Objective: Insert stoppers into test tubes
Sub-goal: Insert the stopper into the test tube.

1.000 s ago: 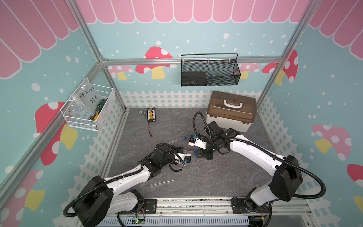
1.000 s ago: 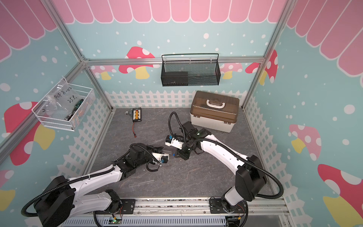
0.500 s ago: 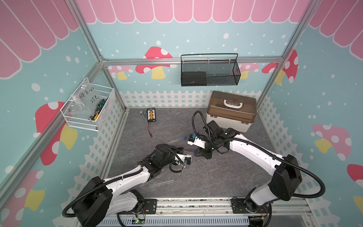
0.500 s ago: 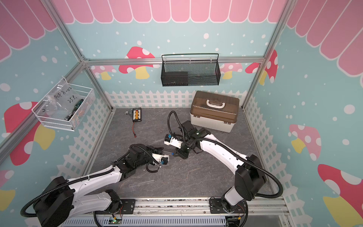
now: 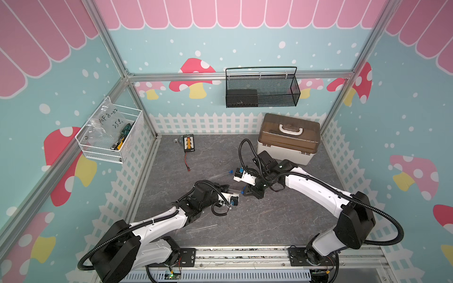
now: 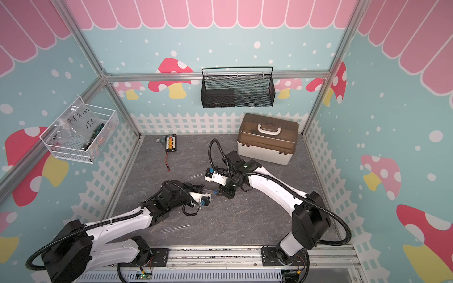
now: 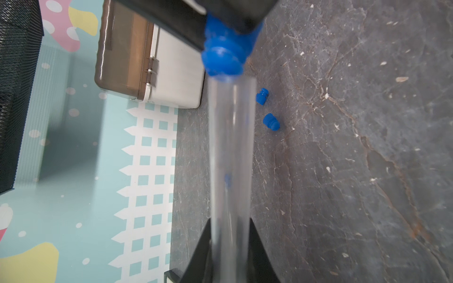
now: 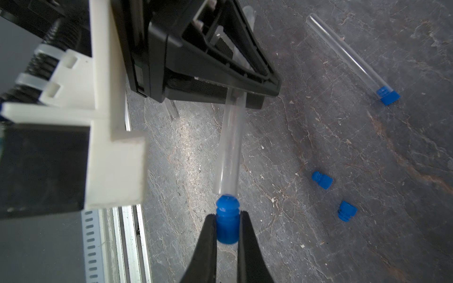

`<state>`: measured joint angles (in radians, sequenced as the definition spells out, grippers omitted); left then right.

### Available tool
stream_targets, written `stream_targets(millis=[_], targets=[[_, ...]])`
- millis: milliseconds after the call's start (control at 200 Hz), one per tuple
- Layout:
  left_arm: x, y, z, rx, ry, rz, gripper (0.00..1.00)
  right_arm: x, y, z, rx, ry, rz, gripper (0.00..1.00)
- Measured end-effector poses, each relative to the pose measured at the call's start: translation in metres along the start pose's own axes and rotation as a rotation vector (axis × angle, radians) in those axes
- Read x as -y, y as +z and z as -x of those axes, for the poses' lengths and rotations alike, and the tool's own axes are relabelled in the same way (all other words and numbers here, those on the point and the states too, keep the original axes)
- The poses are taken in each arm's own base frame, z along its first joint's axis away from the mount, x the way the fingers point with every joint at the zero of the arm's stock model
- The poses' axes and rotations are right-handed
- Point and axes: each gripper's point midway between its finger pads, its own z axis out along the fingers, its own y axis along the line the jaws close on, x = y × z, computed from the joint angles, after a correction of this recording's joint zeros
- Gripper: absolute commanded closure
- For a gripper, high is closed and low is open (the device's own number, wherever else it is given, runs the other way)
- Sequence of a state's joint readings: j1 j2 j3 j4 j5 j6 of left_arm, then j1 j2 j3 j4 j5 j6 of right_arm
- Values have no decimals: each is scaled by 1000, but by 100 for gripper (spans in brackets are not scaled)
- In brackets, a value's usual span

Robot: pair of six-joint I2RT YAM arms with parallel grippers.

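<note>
**Stopper presented at the mouth of a held tube**

The right gripper (image 8: 227,219) is clamped on a tiny, bright blue, ribbed plastic stopper (image 8: 227,229), whose rounded nose points away from the jaws. The nose meets the open mouth of a slim, clear, colourless test tube (image 8: 229,147). The left gripper (image 7: 230,226) pinches this tube well back from the mouth and holds it clear of the grey stone-patterned tabletop (image 8: 318,245). Whether the nose has entered the bore cannot be told.

Beyond, two loose blue stoppers (image 8: 322,180) (image 8: 346,210) lie near each other on the tabletop. Farther off rests a stoppered tube (image 8: 348,54). In a top view a bare tube (image 5: 201,227) lies beside the left arm.

Risks, as judged:
- If the nose is slightly off axis, it may catch the rim and twist out of the jaws.
- Because the grip sits far from the mouth, a push could tilt the tube.
- The smooth wall could also slide back between the fingers.
</note>
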<state>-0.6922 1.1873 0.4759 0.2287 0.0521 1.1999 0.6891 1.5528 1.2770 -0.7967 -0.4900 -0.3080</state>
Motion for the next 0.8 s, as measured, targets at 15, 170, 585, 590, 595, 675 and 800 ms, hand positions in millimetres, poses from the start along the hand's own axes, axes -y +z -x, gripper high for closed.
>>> stream_targets(millis=[15, 170, 585, 590, 595, 675, 800], targets=[[0, 0, 0, 1, -3, 0, 100, 0, 0, 0, -1, 1, 0, 97], [3, 1, 4, 10, -17, -8, 100, -4, 2, -1, -10, -1, 10, 96], [6, 3, 6, -19, 27, 4, 100, -1, 5, -5, -59, 40, 8, 100], [5, 3, 6, -19, 31, 7, 100, -2, 5, -5, -59, 40, 9, 100], [5, 3, 6, -19, 32, 8, 100, -2, 4, -5, -61, 42, 9, 100], [4, 0, 7, -30, 73, 35, 100, -3, 5, -4, -78, 56, 16, 100], [2, -6, 11, -39, 143, 69, 100, -7, 4, -4, -106, 70, 31, 100]])
